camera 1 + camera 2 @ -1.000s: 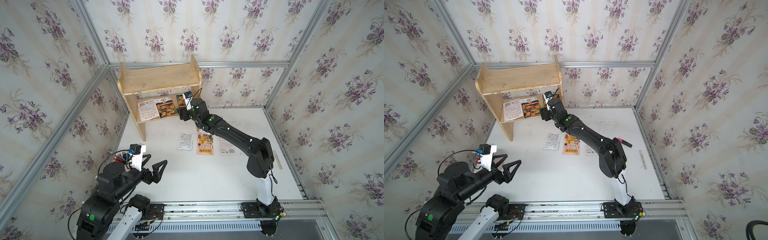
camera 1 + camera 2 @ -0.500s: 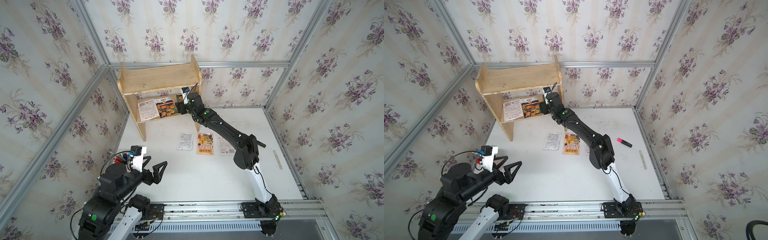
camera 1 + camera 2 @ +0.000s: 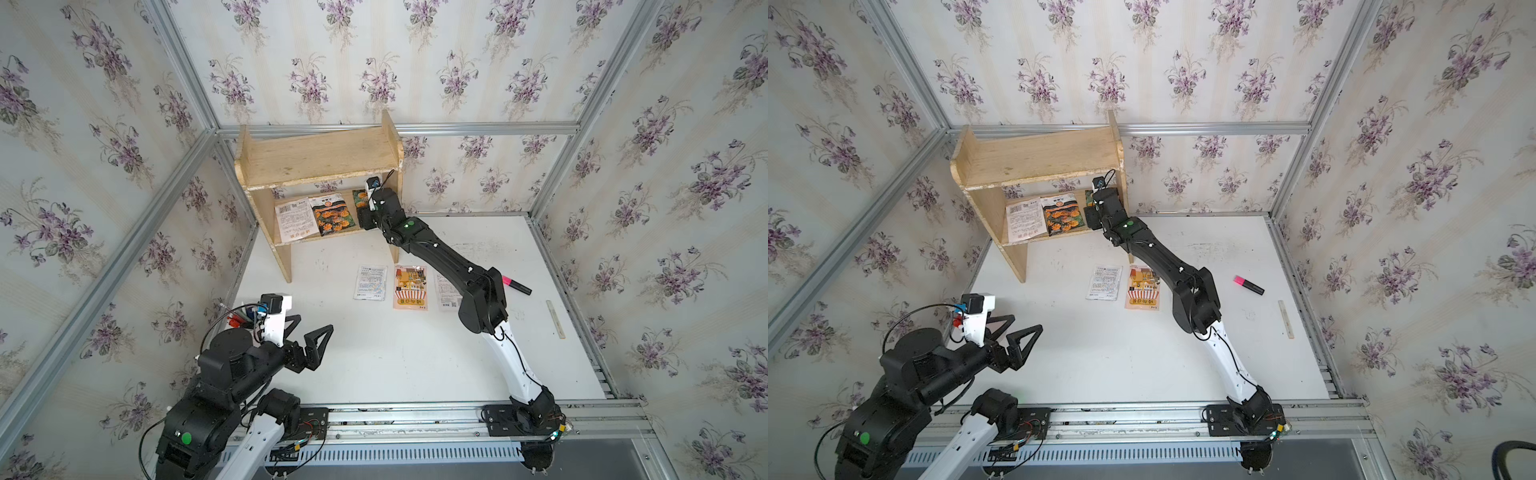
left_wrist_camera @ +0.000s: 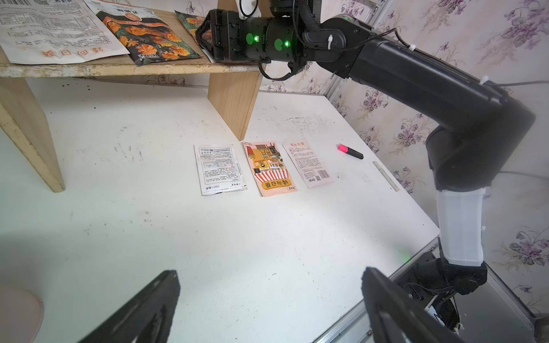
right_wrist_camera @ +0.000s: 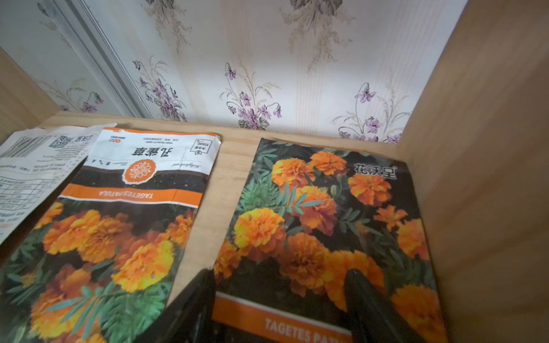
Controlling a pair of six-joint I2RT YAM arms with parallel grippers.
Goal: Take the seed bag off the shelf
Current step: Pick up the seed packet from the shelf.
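The pale wooden shelf [image 3: 316,158] [image 3: 1038,156] stands at the back left, and three seed bags lie on its lower tier. My right gripper [image 3: 365,208] [image 3: 1096,208] [image 5: 279,285] reaches into that tier, open, over the near end of the rightmost marigold seed bag [image 5: 326,213] [image 3: 358,197]. One of its fingers rests at the bag's edge and the other lies over its print. The bag lies flat beside the shelf's right panel [image 5: 490,178]. My left gripper [image 3: 313,324] [image 4: 270,271] hangs open and empty over the table's front left.
A second marigold bag [image 5: 118,237] [image 3: 332,214] and a white printed bag [image 3: 293,220] share the lower tier. Three bags [image 3: 371,282] [image 3: 410,286] [image 3: 446,291] lie on the table below the right arm. A pink highlighter [image 3: 515,284] and a pale stick [image 3: 555,318] lie at the right.
My right arm has stretched further into the lower tier, bringing the gripper over the rightmost bag, and its jaws have narrowed slightly. The left arm has barely moved.
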